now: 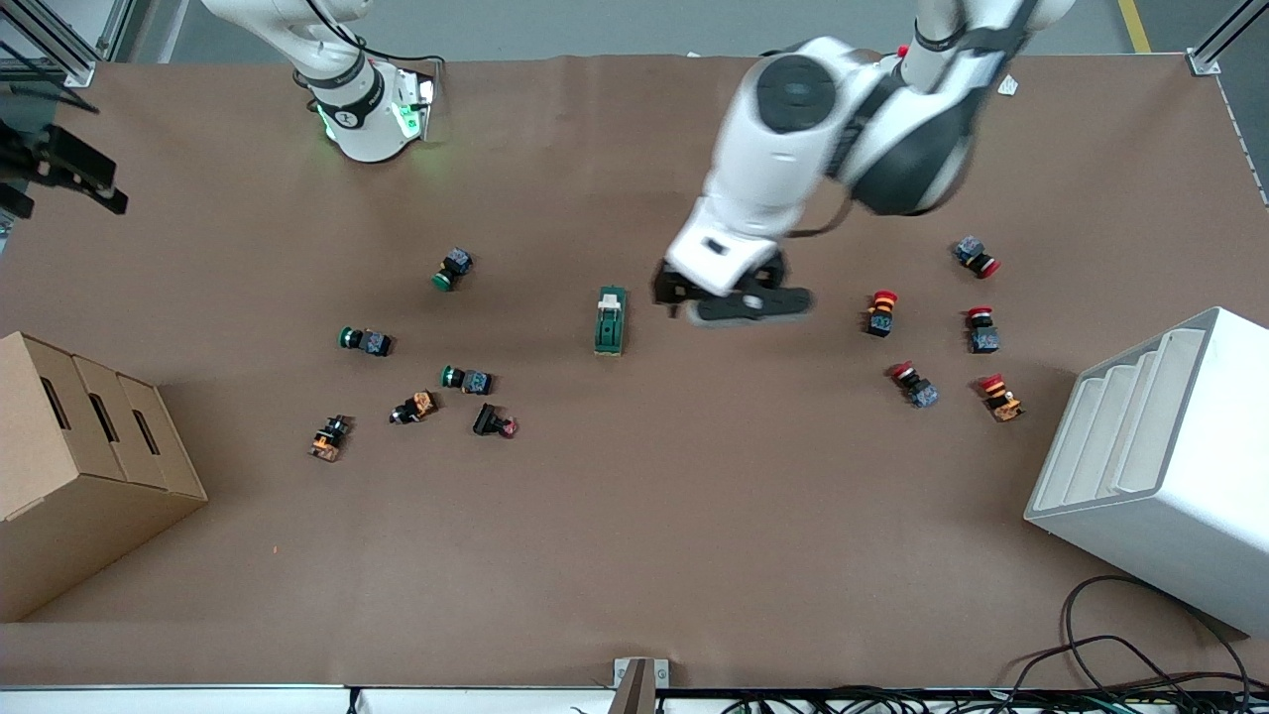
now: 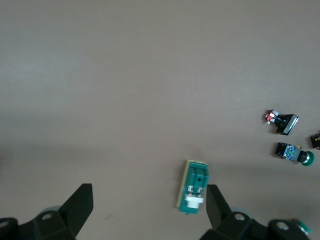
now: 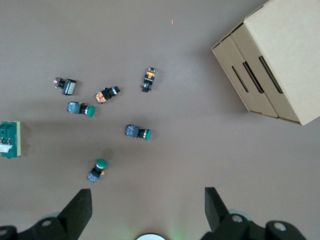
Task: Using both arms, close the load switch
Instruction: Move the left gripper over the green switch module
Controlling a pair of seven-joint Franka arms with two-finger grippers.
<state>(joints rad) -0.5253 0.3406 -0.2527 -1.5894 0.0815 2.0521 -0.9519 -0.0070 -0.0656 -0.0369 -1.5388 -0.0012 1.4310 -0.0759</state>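
Note:
The load switch (image 1: pixel 611 320) is a dark green block with a cream lever tab, lying flat mid-table. My left gripper (image 1: pixel 732 297) hangs well above the bare table beside the switch, toward the left arm's end. In the left wrist view the left gripper (image 2: pixel 149 210) is open and empty, and the switch (image 2: pixel 194 186) lies just inside one finger (image 2: pixel 217 206), apart from it. My right gripper (image 3: pixel 148 210) is open and empty, high over the table by its own green-lit base (image 1: pixel 369 117); it is at the front view's left edge. The switch shows at the right wrist view's edge (image 3: pixel 10 140).
Green push-buttons (image 1: pixel 454 268) (image 1: pixel 365 341) (image 1: pixel 466 379) and orange and black parts (image 1: pixel 414 408) lie toward the right arm's end. Red push-buttons (image 1: pixel 880 312) (image 1: pixel 981 329) lie toward the left arm's end. A cardboard box (image 1: pixel 79 466) and a white rack (image 1: pixel 1160 466) flank the table.

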